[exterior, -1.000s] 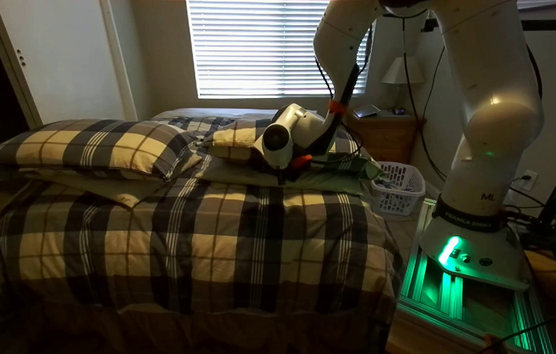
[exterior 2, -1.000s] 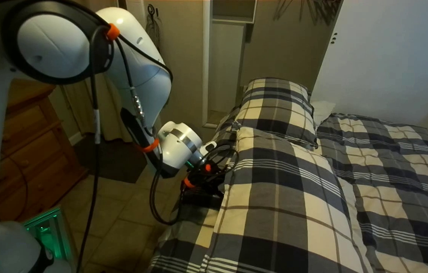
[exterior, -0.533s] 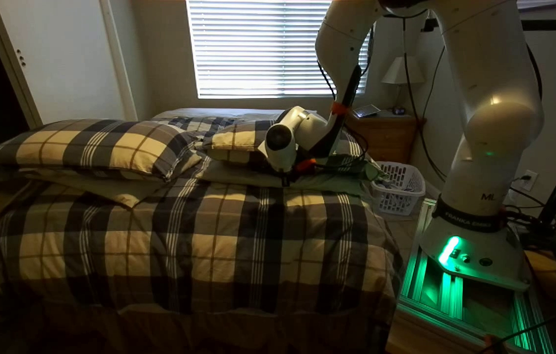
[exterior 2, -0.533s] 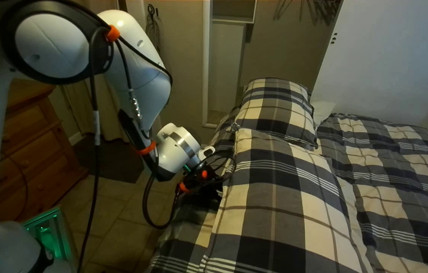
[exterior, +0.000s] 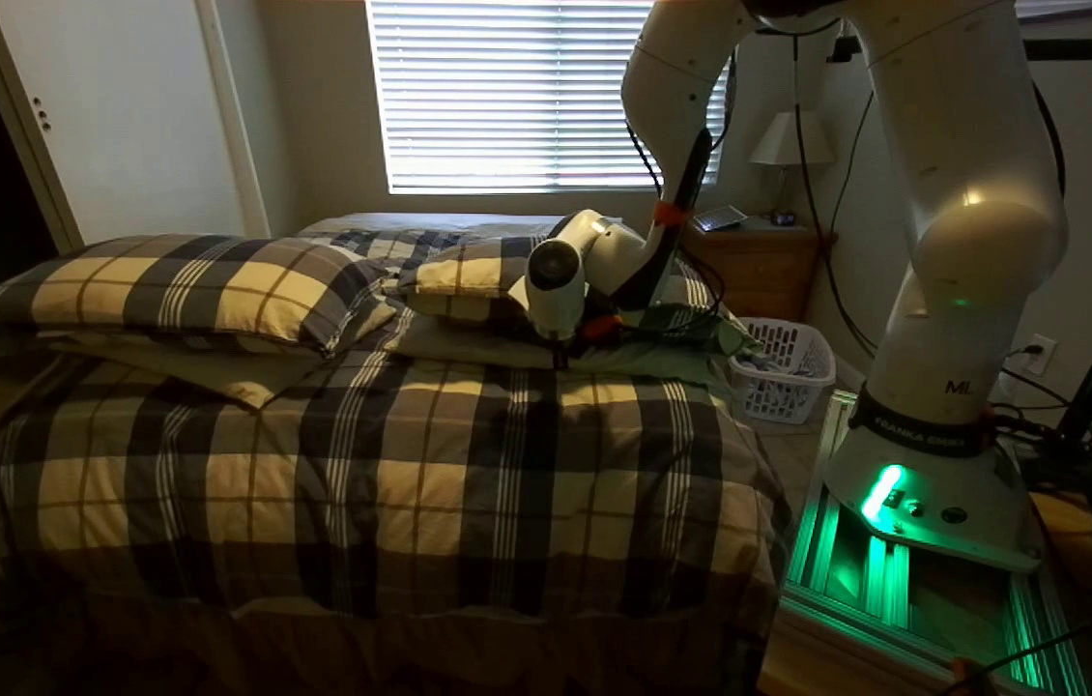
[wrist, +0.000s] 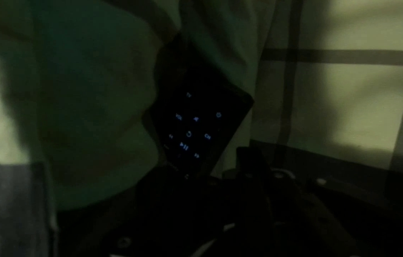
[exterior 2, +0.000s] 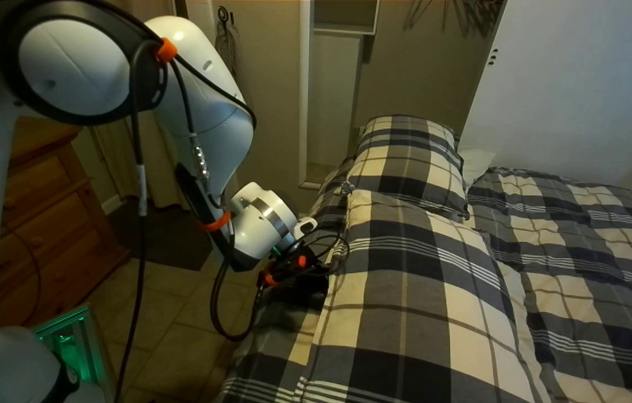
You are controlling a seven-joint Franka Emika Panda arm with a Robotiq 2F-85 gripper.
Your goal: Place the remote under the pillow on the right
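Note:
The black remote (wrist: 198, 125) lies at a slant in the wrist view, its pale button labels showing. Its upper end fades into dark beside greenish folded cloth (wrist: 98, 107); whether cloth covers that end I cannot tell. My gripper (wrist: 248, 153) is a dark shape just below and right of it, shut, with a light strip of cloth between fingertip and remote. In both exterior views the plaid pillow on the right (exterior: 464, 271) (exterior 2: 433, 291) lies right against the hand (exterior: 556, 304) (exterior 2: 293, 257). The remote is hidden in both exterior views.
A puffier plaid pillow (exterior: 188, 285) (exterior 2: 405, 162) lies beside the right one. The plaid bedspread (exterior: 372, 483) spreads in front. A white basket (exterior: 783, 372) stands off the bed's side, near the robot base (exterior: 933, 503). Loose cables (exterior 2: 226, 330) hang below the wrist.
The hand has moved down slightly, then nearly stopped. My gripper has gone from open to shut. The pillows look unmoved.

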